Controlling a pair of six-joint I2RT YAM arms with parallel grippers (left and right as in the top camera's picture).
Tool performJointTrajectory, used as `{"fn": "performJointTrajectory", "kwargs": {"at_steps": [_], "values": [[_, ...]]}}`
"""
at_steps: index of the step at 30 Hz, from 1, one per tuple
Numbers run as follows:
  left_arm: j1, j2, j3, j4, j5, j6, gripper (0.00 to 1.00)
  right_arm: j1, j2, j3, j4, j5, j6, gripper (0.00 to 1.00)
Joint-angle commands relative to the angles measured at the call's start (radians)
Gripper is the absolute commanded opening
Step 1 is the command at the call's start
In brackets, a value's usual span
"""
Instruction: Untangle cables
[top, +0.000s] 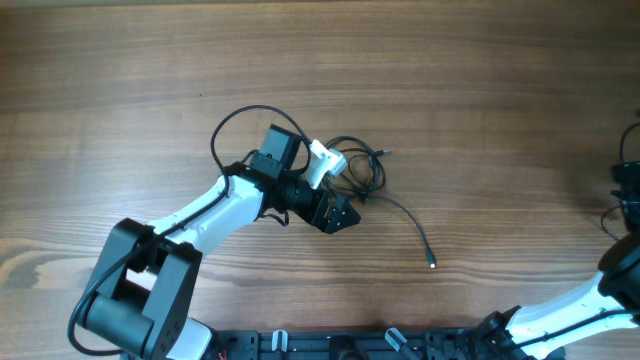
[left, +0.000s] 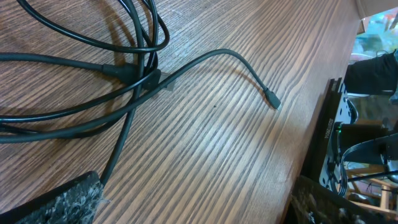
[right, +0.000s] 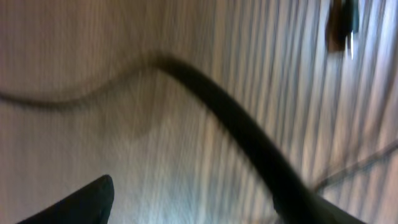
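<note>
A tangle of thin black cables (top: 350, 165) lies mid-table. One loose end runs right to a small connector (top: 431, 264). My left gripper (top: 338, 214) sits just below the tangle, open and empty. In the left wrist view the cable loops (left: 124, 68) lie at upper left, the connector (left: 273, 102) is to the right, and bare wood shows between my fingers (left: 199, 202). My right gripper (top: 626, 190) is at the far right edge. Its view is blurred: a black cable (right: 236, 124) crosses above the open fingers (right: 199, 202).
More black cable (top: 612, 215) lies by the right table edge. A black rail with clamps (top: 340, 345) runs along the front edge and also shows in the left wrist view (left: 326, 124). Bare wood spans the back and left.
</note>
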Motion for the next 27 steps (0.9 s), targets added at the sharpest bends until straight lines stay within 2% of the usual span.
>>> {"fn": "performJointTrajectory", "kwargs": {"at_steps": [1, 2, 3, 4, 10, 14, 20, 23, 26, 27], "values": [[-0.002, 0.010, -0.006, 0.000, 0.002, -0.014, 1.00, -0.023, 0.007, 0.003, 0.121, -0.021, 0.014, 0.81], [-0.002, 0.010, -0.006, 0.000, 0.002, -0.016, 1.00, -0.026, 0.007, 0.003, 0.167, -0.041, 0.013, 0.68], [-0.002, 0.010, -0.006, 0.000, 0.002, -0.021, 1.00, -0.026, 0.007, 0.003, 0.207, -0.061, 0.011, 0.34], [-0.002, 0.010, -0.006, 0.000, 0.002, -0.021, 1.00, -0.026, 0.007, 0.003, 0.235, -0.076, 0.010, 0.04], [-0.002, 0.010, -0.006, 0.000, 0.002, -0.040, 1.00, -0.028, 0.007, 0.061, 0.368, -0.298, 0.014, 0.04], [-0.002, 0.010, -0.006, 0.000, 0.002, -0.040, 1.00, -0.038, 0.005, 0.243, 0.356, -0.380, -0.015, 0.04], [-0.002, 0.010, -0.006, 0.001, 0.001, -0.039, 1.00, -0.106, 0.001, 0.584, 0.277, -0.373, -0.011, 0.04], [-0.002, 0.010, -0.006, 0.001, 0.001, -0.040, 1.00, -0.160, -0.005, 0.666, 0.193, -0.269, 0.025, 0.04], [-0.002, 0.010, -0.006, 0.005, 0.001, -0.040, 1.00, -0.206, -0.003, 0.673, 0.061, -0.168, 0.109, 0.04], [-0.002, 0.010, -0.006, 0.008, 0.001, -0.040, 1.00, -0.219, -0.001, 0.671, 0.005, -0.135, 0.151, 0.15]]}}
